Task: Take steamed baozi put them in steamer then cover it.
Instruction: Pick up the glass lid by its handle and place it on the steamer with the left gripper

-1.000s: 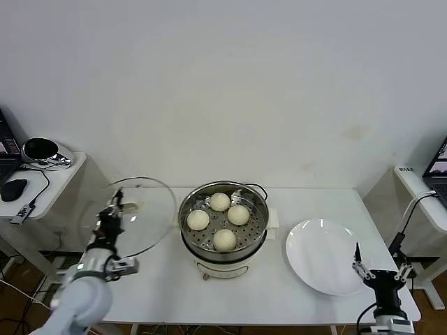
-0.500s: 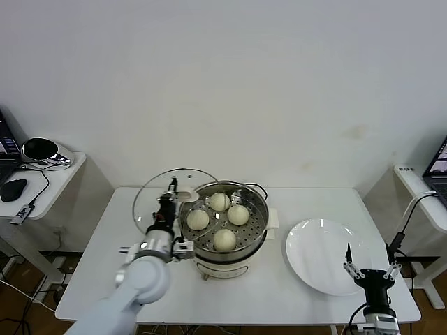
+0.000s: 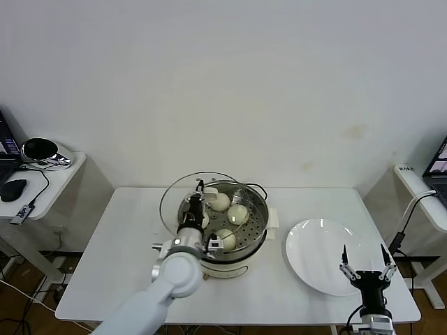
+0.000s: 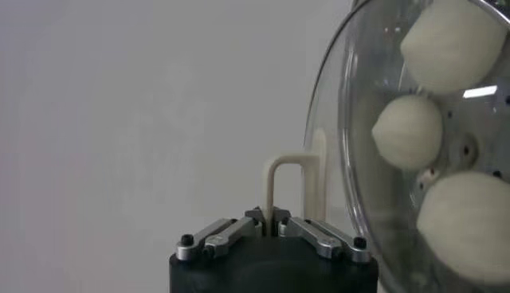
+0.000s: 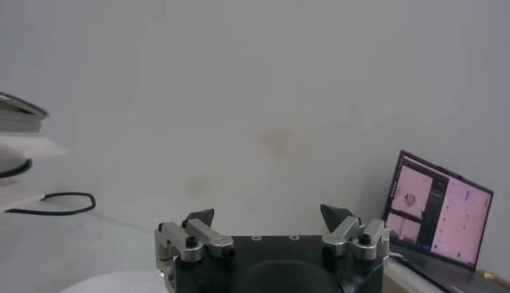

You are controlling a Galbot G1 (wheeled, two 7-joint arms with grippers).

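A: Starting nearest the robot, what's there, taking the steamer (image 3: 225, 234) as the reference?

B: The right gripper (image 3: 363, 266) sits well to the steamer's right, at the near edge of the plate (image 3: 321, 262). Its fingers stand wide apart with nothing between them; the right wrist view shows the same spread (image 5: 268, 217), and a laptop (image 5: 437, 215) off to one side.

A: And the left gripper?

B: The left gripper (image 3: 195, 202) is over the steamer's left rim. Its jaws are clamped together on the handle of the cover (image 3: 183, 206). In the left wrist view the cream handle (image 4: 292, 185) rises straight out from between the closed fingers (image 4: 225, 236).

A: How is the cover lying?

B: Tilted, held above the pot, not seated. It overlaps most of the steamer and juts out past the left rim. Only the steamer's right edge is uncovered.

A: The baozi?

B: All four baozi (image 3: 238, 214) are inside the steamer on the perforated tray. Three of them show through the glass in the left wrist view (image 4: 407, 132).

A: Anything behind or beyond?

B: The steamer stands mid-table (image 3: 126, 265). A black cord (image 3: 256, 187) curls at its far rim. Far to its left, on a separate side table, are a mouse (image 3: 12, 188) and a headset (image 3: 42, 150).
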